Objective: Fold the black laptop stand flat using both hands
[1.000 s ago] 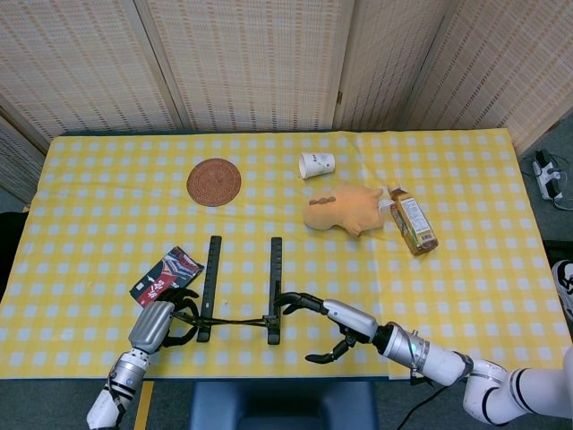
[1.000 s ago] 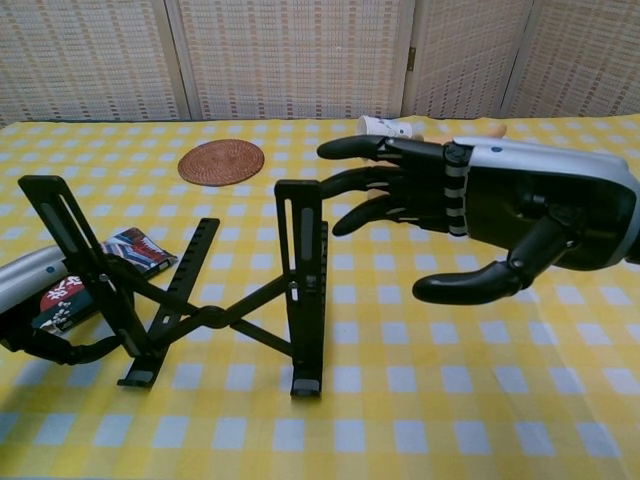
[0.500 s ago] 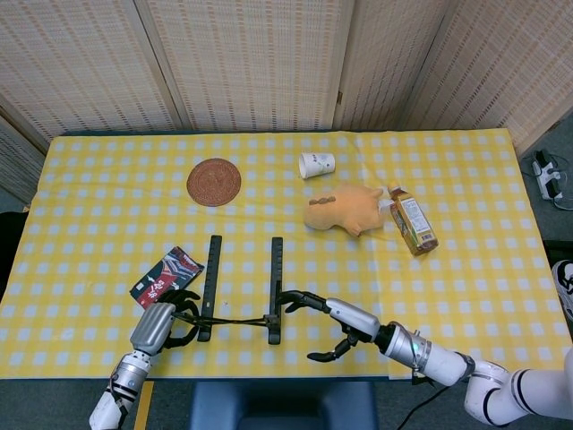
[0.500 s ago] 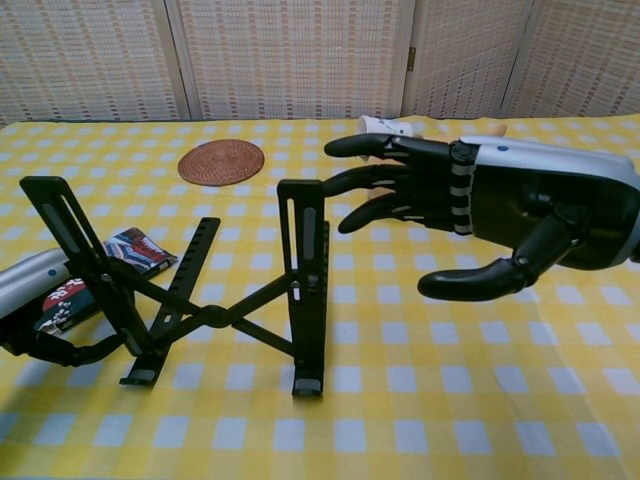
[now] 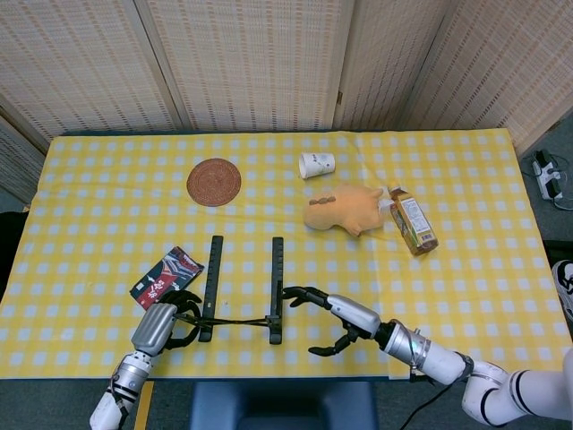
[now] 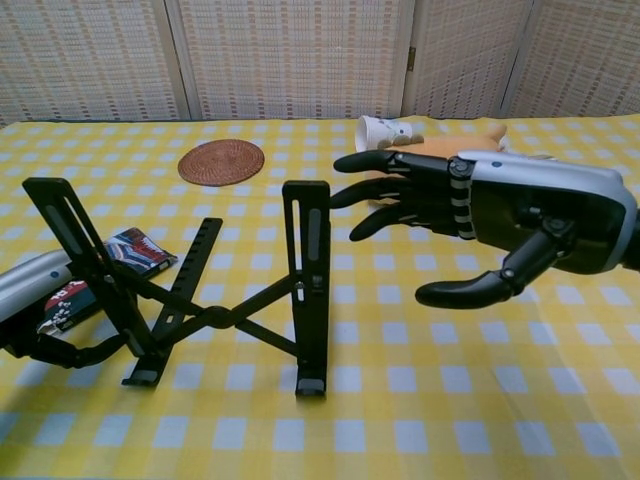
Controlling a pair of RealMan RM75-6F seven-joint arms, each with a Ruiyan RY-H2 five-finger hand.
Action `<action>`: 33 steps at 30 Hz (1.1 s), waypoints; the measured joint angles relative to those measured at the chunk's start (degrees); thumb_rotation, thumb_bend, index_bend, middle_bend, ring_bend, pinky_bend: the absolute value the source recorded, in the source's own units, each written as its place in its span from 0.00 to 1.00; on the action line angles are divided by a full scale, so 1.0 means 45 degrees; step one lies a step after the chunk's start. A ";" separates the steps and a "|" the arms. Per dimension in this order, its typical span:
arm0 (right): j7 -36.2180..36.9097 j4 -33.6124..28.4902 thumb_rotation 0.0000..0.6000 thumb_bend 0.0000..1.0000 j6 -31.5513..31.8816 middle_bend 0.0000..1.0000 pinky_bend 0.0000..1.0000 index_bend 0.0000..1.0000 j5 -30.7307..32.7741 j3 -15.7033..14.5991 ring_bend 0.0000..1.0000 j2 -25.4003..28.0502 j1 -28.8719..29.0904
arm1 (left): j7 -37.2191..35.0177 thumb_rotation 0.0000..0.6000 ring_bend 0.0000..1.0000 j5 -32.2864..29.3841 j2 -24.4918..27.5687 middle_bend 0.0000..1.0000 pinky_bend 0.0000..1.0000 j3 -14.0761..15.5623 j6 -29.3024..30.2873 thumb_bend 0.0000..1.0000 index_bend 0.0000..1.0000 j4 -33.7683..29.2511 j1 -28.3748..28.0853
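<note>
The black laptop stand (image 6: pixel 215 300) is standing unfolded near the front edge of the yellow-checked desk (image 5: pixel 466 188), its two rails raised. The left hand (image 5: pixel 164 321) is gripping the stand's left rail low down, fingers curled round it. The right hand (image 6: pixel 470 225) is hovering just right of the right rail, fingers spread, holding nothing.

one laptop stand (image 5: pixel 242 291), one cup (image 5: pixel 317 165), one bottle (image 5: pixel 413 221)

Bright, even overhead light fills both views. The yellow checked table (image 6: pixel 480 400) carries only soft, faint shadows low in the frame under the black slotted laptop stand (image 6: pixel 200 290). Focus is sharp, with no glare.
</note>
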 measured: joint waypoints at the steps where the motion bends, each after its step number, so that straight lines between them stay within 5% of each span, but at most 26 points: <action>1: -0.0172 0.0001 1.00 0.31 -0.0138 0.13 0.00 0.00 0.0064 0.0035 0.17 -0.0046 0.0011 | -0.0013 1.00 0.24 0.0028 0.0001 0.35 0.21 0.0005 0.0023 0.48 0.60 0.0028 0.0001; 21: 0.0561 0.1138 1.00 0.31 -0.1472 0.13 0.00 0.00 0.0447 0.0579 0.17 -0.1852 0.0742 | -0.0090 1.00 0.23 -0.0042 -0.0100 0.35 0.20 -0.0091 0.0006 0.48 0.61 0.0204 -0.0064; 33: 0.4691 0.1505 1.00 0.31 -0.1791 0.13 0.00 0.00 0.0828 0.0131 0.17 -0.2372 0.0763 | -0.0087 1.00 0.23 -0.0069 -0.0169 0.35 0.20 -0.0095 0.0013 0.48 0.61 0.0207 -0.0068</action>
